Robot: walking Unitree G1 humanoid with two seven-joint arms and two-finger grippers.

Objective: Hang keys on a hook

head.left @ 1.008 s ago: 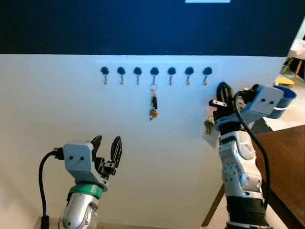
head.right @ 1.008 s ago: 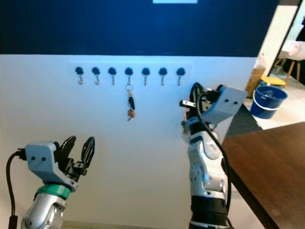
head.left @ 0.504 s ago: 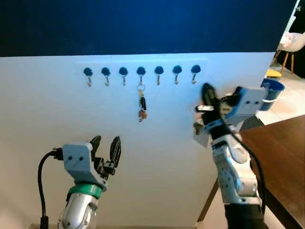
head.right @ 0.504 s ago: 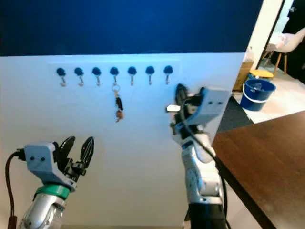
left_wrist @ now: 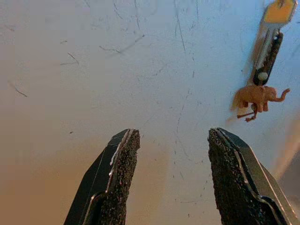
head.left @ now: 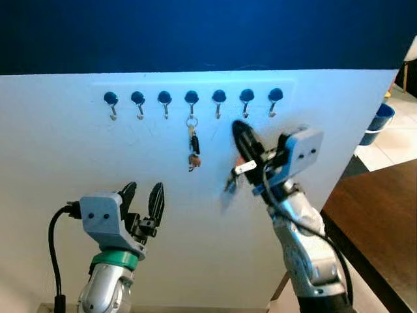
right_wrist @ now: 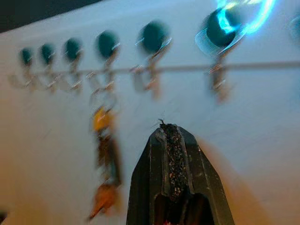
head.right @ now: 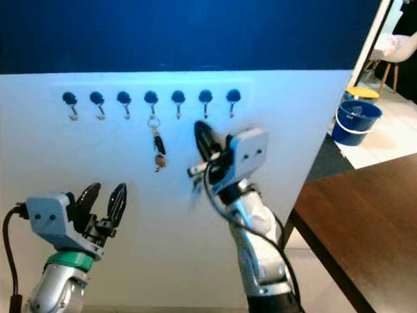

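Note:
A row of several blue-knobbed hooks [head.left: 219,98] runs across the white wall [head.left: 78,156]. One set of keys [head.left: 193,147] with an orange elephant charm [left_wrist: 257,96] hangs from the middle hook [head.left: 191,98]. My right gripper [head.left: 238,128] is raised just below the hooks, right of those keys. It is shut, and a second, blurred set of keys [head.left: 230,184] dangles under it. The right wrist view has its fingers [right_wrist: 171,140] pressed together, pointing below the hooks. My left gripper [head.left: 142,189] is held low before the wall, open and holding nothing.
A dark blue band [head.left: 195,32] covers the wall above the hooks. A brown table [head.left: 381,215] stands at my right. Beyond the wall's right end are a blue bucket [head.right: 355,120] and a white chair [head.right: 391,49] on a tiled floor.
My right gripper has swung left along the wall with its keys, from beyond the last hook to under the fifth and sixth. The camera shifted a little. The left gripper has stayed put.

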